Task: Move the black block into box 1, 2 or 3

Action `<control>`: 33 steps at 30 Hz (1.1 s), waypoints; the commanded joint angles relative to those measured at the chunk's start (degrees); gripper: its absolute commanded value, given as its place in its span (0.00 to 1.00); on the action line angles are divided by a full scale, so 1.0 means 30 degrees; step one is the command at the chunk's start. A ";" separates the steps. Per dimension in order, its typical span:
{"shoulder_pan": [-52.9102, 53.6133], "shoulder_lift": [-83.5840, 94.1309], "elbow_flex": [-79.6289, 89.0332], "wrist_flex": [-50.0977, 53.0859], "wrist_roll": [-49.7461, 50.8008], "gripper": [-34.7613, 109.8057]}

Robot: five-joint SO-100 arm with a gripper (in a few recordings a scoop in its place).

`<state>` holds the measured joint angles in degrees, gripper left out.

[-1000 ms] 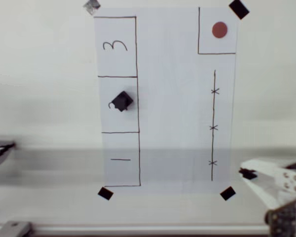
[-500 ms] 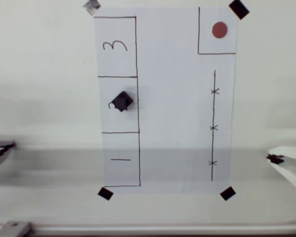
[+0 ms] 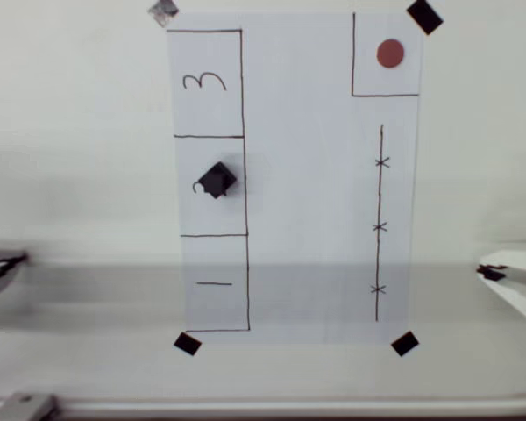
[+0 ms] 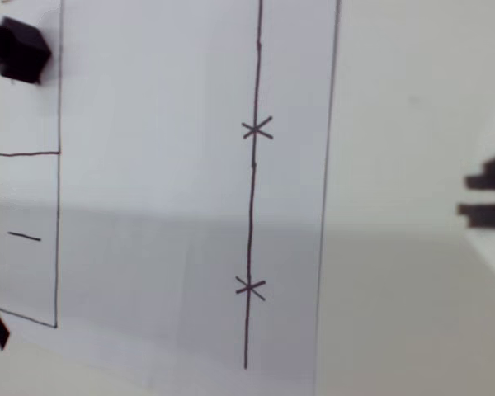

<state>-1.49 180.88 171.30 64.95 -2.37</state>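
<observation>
The black block (image 3: 216, 180) sits turned at an angle inside box 2 (image 3: 228, 212), partly covering its handwritten number. Box 3 (image 3: 209, 114) lies above it and box 1 (image 3: 215, 307) below, both bare. My gripper (image 3: 489, 273) is at the right edge of the overhead view, off the paper and far from the block. In the wrist view the block (image 4: 16, 49) is at the top left above box 1 (image 4: 29, 276). The gripper (image 4: 484, 195) shows two dark fingertips close together with nothing between them.
The white paper (image 3: 307, 175) also carries a pen-drawn square with a red dot (image 3: 390, 53) and a line with crosses (image 3: 379, 226). Black tape squares (image 3: 404, 343) hold three of its corners and a silver one the top left. A dark object (image 3: 0, 265) pokes in at the left edge.
The gripper has drawn back to the right, off the paper's lower right corner to the picture's edge. The block has stayed put in box 2.
</observation>
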 commanded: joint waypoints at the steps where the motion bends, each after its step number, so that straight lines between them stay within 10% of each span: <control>1: -0.0293 0.1143 0.0674 -0.0088 -0.0088 0.24; 33: 0.0117 0.1436 0.2227 0.3896 0.1025 0.24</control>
<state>-1.49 185.27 177.36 75.59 -0.53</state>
